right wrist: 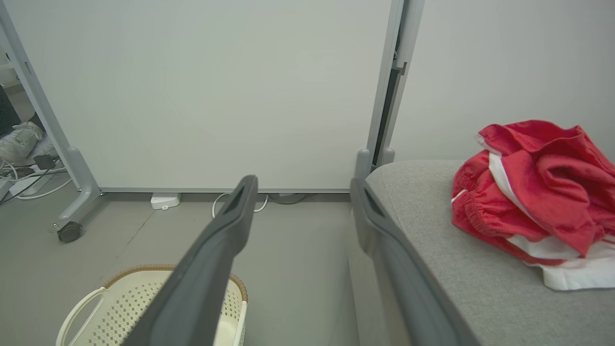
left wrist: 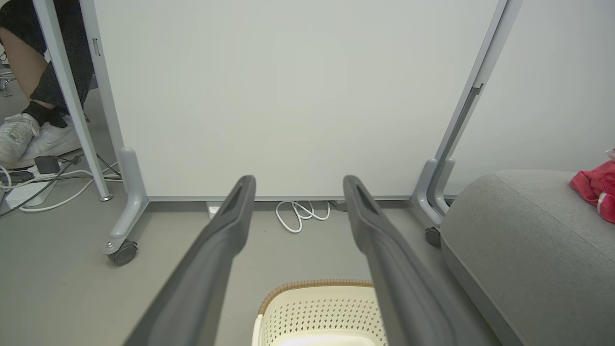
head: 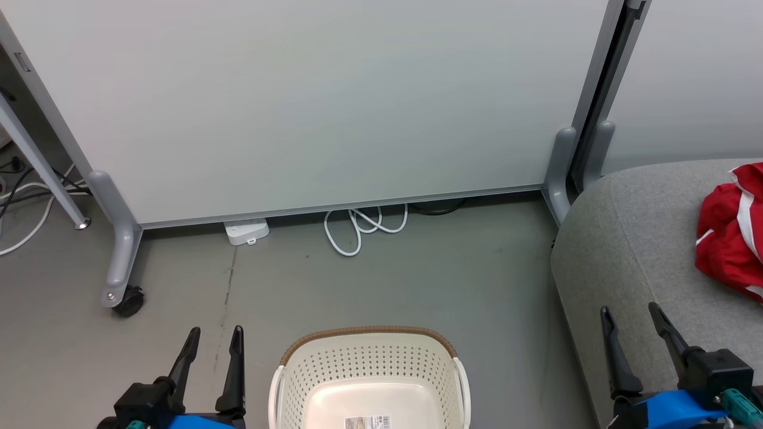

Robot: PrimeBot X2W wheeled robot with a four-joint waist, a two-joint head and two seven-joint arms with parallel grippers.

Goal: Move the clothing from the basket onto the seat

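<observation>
Red clothing (head: 727, 238) heaped on grey sofa (head: 626, 238); basket (head: 369, 329) on floor (head: 417, 268) beside it. Left pincer (head: 216, 329) and right pincer (head: 629, 308): fingers parted, holding nothing.

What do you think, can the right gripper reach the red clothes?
Probably yes. The open right gripper is at the edge of the sofa, and nothing lies between it and the clothes.

Pale partitions over a plain grey floor (head: 417, 280).
A white panel (head: 334, 101) on grey castor legs (head: 122, 262) closes the far side, with a second panel (head: 691, 77) to its right. A white power strip (head: 246, 231) and a looped white cable (head: 363, 226) lie at its foot.
</observation>
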